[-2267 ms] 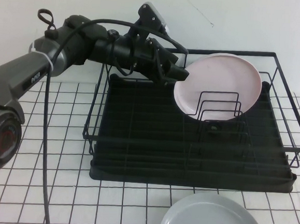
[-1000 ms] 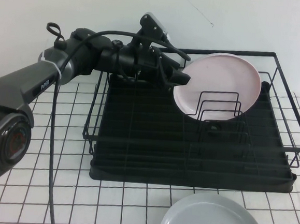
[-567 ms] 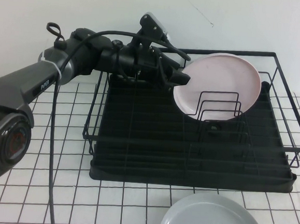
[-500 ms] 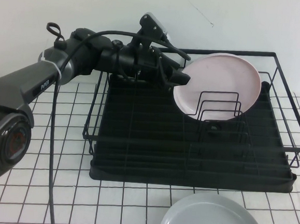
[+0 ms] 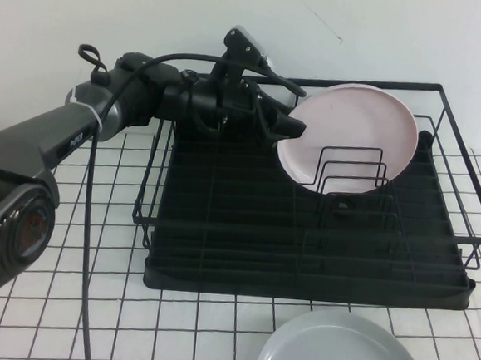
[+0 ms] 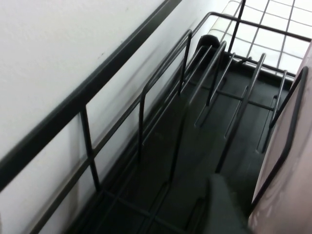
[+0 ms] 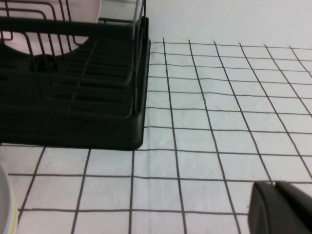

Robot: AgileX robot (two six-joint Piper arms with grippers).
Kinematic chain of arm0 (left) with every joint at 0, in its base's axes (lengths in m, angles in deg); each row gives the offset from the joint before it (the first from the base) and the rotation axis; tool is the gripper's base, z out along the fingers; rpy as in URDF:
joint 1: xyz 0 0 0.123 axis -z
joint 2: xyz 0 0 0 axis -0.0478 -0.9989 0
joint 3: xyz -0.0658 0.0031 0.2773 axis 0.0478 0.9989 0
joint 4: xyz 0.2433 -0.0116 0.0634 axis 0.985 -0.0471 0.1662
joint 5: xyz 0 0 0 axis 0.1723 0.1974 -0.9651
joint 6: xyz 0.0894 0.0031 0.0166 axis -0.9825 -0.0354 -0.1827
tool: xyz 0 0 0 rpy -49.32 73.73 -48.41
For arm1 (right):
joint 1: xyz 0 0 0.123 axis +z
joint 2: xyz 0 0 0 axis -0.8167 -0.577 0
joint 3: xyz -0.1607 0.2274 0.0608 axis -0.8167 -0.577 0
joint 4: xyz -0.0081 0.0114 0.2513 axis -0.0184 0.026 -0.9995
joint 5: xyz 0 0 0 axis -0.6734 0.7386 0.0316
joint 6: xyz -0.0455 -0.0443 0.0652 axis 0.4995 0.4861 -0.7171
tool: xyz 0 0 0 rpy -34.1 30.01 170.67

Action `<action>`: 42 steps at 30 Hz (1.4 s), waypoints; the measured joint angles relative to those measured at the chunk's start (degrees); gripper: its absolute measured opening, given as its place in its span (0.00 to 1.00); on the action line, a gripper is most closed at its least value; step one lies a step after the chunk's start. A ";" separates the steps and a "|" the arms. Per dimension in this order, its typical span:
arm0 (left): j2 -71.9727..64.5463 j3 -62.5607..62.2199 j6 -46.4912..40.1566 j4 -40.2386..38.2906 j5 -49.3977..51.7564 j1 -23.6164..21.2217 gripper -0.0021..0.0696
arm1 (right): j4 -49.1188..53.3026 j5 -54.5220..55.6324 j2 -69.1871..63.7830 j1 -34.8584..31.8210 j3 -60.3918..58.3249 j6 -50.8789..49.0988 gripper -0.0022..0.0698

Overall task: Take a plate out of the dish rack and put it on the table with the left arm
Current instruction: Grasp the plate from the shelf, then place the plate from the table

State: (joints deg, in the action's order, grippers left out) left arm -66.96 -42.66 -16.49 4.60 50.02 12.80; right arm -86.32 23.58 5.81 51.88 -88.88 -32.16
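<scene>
The left arm [image 5: 78, 125] is reaching across the table [image 5: 96, 219] from the left side of the high view and is stretching over the back left corner of the dish rack [image 5: 218, 253]; the left gripper [image 5: 295, 126] is sitting at the left edge of the plate [image 5: 352, 135], and its fingers are lying on both sides of the rim, and it is still closing on the plate there, though any contact is partly hidden by the dark fingers. The plate is standing nearly upright in the wire slots in the back right part of the dish rack, leaning a little toward the back; its lower part is sitting behind the upright wire loops. In the left wrist view the pink rim of the plate [image 6: 287, 185] is showing close at one edge, with a wire loop in front of it and the black tray of the dish rack [image 6: 204, 146] beneath. A grey-blue plate [image 5: 339, 355] is lying flat on the table in front of the rack, well apart from the pink one. The right gripper [image 7: 282, 207] is showing only as a dark corner in its own wrist view, low over the table [image 7: 204, 146] and beside the dish rack [image 7: 73, 97]; it is shut and holding nothing.
</scene>
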 joint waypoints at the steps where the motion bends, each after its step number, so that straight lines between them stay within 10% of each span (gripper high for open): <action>1: 0.00 -0.25 0.00 0.00 0.29 0.00 0.45 | 0.00 0.00 0.00 0.00 0.00 0.00 0.03; 6: 0.00 -1.52 -0.11 1.29 2.16 0.00 0.17 | 0.00 0.00 0.00 0.00 0.00 0.00 0.03; 26: 11.54 -3.91 6.95 9.90 -1.94 0.00 0.11 | 0.00 0.00 0.00 0.00 0.00 0.00 0.03; 42: 26.49 -4.38 45.72 29.52 24.75 1.62 0.11 | 0.00 0.00 0.00 0.00 0.00 0.00 0.03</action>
State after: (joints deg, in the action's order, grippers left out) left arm -40.47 -47.04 29.22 34.12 74.78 14.42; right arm -86.32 23.58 5.81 51.88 -88.88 -32.16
